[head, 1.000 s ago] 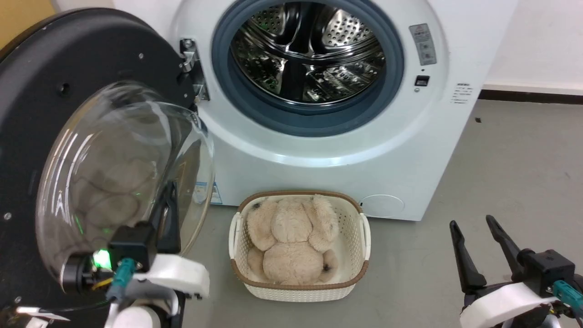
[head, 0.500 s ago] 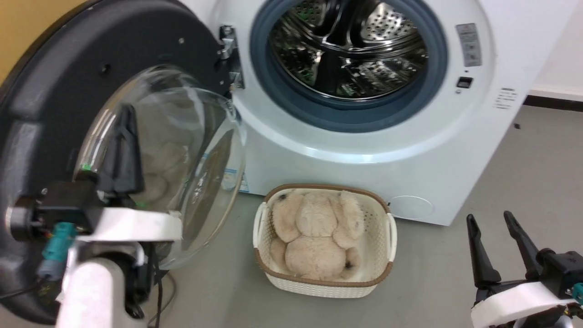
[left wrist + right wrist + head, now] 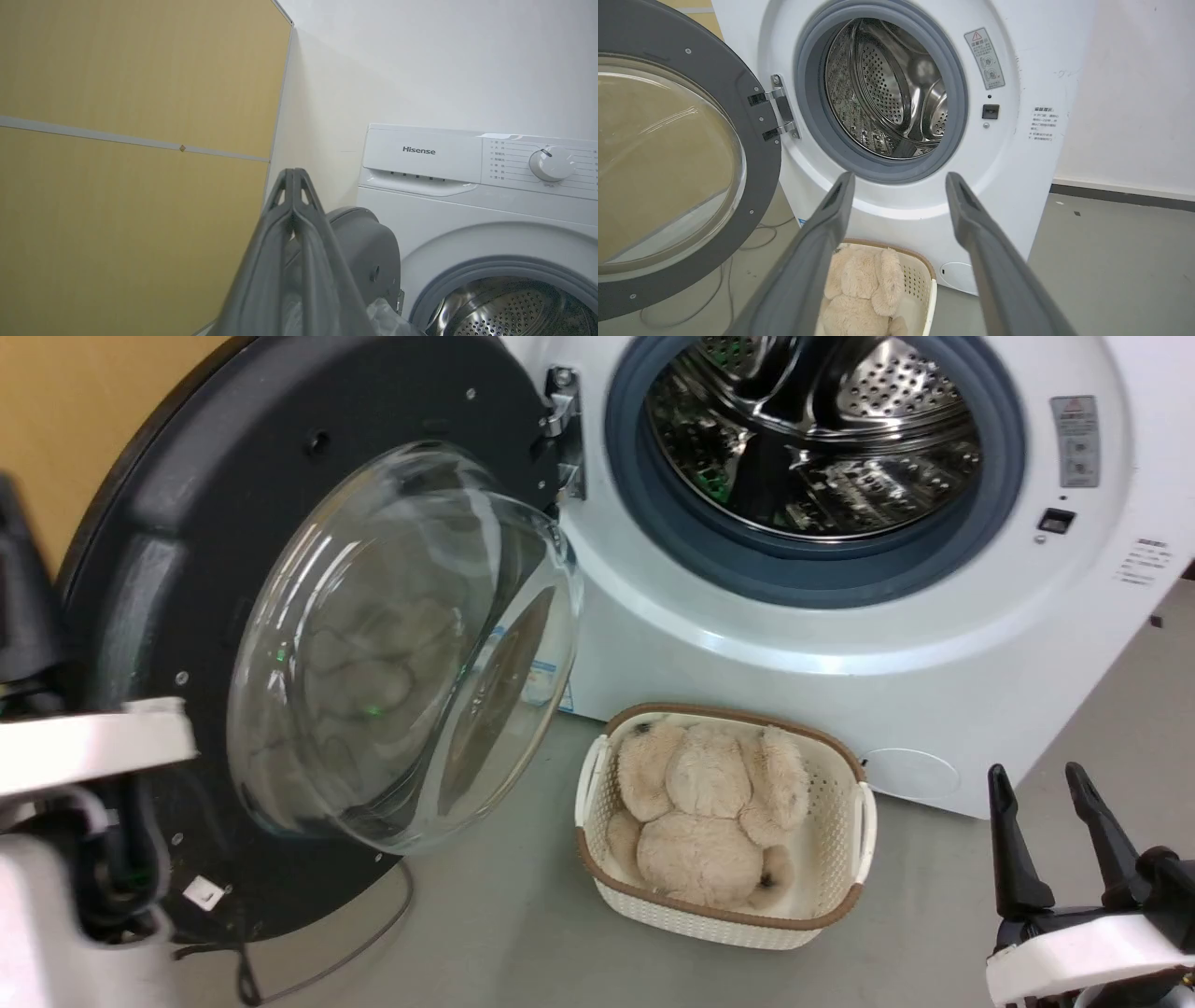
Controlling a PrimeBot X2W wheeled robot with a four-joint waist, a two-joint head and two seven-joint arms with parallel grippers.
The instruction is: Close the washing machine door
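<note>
"Hisense" in grey lettering on the boxy white washing machine (image 3: 420,196), perforated steel drum gaping! Its round black-rimmed door (image 3: 140,523), clear glass bulging, hangs wide open off the machine's hinge side. There the left gripper (image 3: 293,173) has its jaws pressed together; in front of the machine, the right gripper (image 3: 1036,779) has its jaws apart, empty.

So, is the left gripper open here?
No, in the left wrist view the left gripper is closed, tip against tip.
</note>
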